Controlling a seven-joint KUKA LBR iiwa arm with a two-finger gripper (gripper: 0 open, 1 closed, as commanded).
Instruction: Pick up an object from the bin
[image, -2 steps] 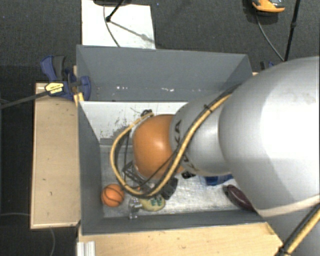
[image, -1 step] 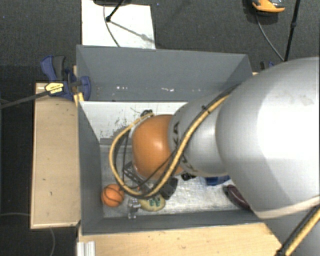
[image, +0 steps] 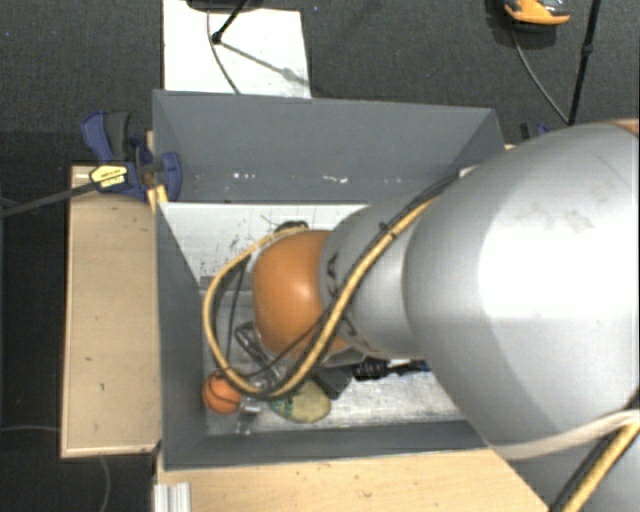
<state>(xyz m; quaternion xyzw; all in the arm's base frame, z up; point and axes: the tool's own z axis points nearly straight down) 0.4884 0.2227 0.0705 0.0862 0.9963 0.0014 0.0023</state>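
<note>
Lying near a round orange ball (image: 221, 393) is an olive lump (image: 311, 406)

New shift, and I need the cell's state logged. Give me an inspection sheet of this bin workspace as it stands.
Surface: grey metal bin, floor scuffed, largely under the arm.
Job's things: small orange ball in the bin's lower-left corner, by the gripper.
Clutter: pale green lump beside the ball; black-and-blue thing further right.
Grippers: low in that corner; state cannot be told.
Cables: yellow cable loops round the orange wrist cover.
Surroundings: dark floor.
</note>
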